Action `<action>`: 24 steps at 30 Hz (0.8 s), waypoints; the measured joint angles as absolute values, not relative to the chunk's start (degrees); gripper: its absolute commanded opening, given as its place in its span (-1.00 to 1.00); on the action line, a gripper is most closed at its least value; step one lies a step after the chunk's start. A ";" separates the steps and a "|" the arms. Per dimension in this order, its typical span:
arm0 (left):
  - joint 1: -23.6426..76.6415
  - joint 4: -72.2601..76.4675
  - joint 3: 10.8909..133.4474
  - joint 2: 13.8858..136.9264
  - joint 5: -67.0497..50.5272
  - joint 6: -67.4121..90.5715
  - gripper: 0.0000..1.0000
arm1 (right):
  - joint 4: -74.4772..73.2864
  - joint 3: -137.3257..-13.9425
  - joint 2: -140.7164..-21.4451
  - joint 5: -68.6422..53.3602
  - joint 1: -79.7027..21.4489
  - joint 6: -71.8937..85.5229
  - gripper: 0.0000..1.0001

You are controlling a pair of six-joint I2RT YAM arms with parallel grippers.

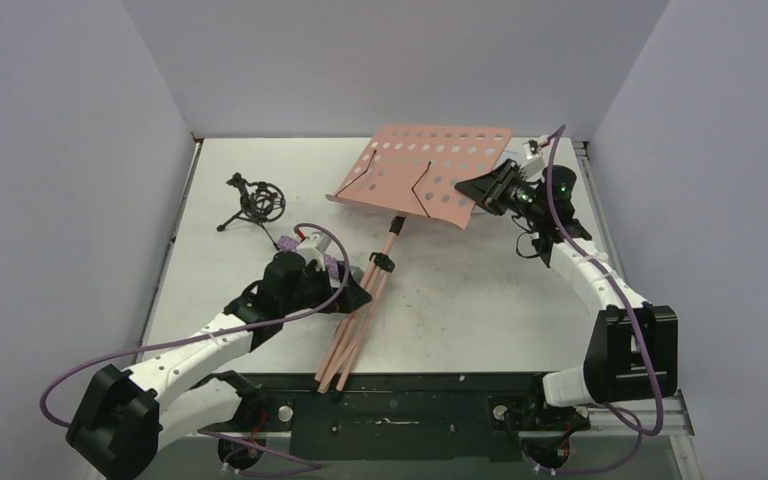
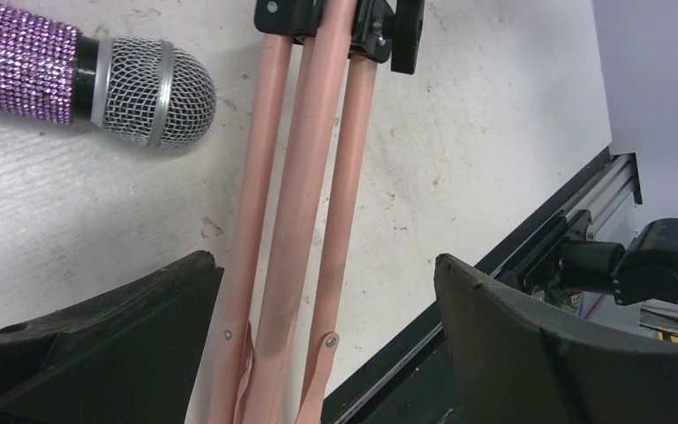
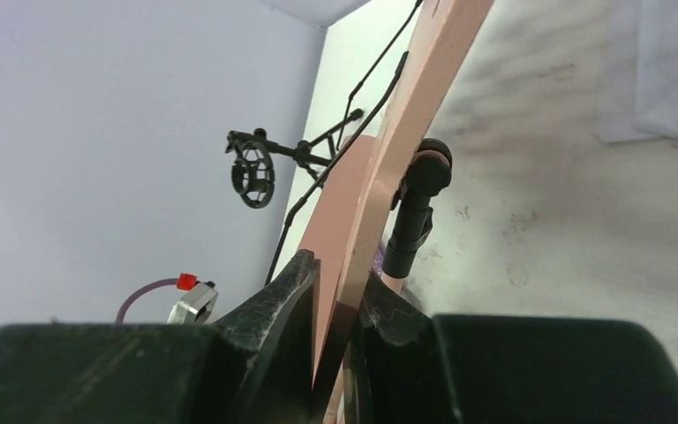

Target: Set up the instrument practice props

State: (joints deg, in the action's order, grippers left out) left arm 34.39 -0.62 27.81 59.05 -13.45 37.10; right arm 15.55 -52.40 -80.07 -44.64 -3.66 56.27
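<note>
The pink music stand is held tilted up off the table, its perforated desk [image 1: 420,172] raised at the back and its folded legs [image 1: 352,320] running toward the near edge. My right gripper [image 1: 475,190] is shut on the desk's right edge [image 3: 380,177], which is pinched between its jaws [image 3: 340,274]. My left gripper [image 1: 357,293] is open and straddles the legs [image 2: 300,221], with its left finger close beside the outer leg [image 2: 325,265]. The purple glitter microphone [image 2: 97,75] lies just left of the legs, largely hidden under my left wrist [image 1: 332,268]. The black tripod mic holder [image 1: 255,200] stands at the back left [image 3: 256,168].
A pale sheet [image 3: 662,71] lies on the table beneath the desk, seen best in the right wrist view. The black frame rail [image 1: 410,385] runs along the near edge, beneath the leg tips. Grey walls close in the left, back and right.
</note>
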 measured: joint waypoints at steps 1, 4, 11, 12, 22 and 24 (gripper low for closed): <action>34.39 0.08 27.66 58.98 -13.89 37.04 0.78 | 15.59 -53.01 -80.03 -44.69 -3.92 56.14 -0.89; 34.39 2.24 26.63 58.94 -14.96 36.86 0.73 | 16.25 -54.28 -79.44 -45.23 -4.89 56.16 -0.89; 34.39 6.55 21.93 58.00 -15.77 36.60 0.46 | 18.41 -54.28 -78.00 -45.93 -5.02 57.89 -0.89; 34.39 6.81 21.58 57.49 -15.77 36.45 0.42 | 18.65 -54.28 -78.00 -46.02 -5.04 57.98 -0.89; 34.39 7.38 21.12 53.39 -15.62 32.93 0.13 | 20.78 -54.30 -77.97 -46.06 -6.66 58.98 -0.89; 34.39 7.38 21.12 53.17 -15.57 32.29 0.12 | 20.95 -54.35 -77.97 -45.98 -6.92 59.07 -0.89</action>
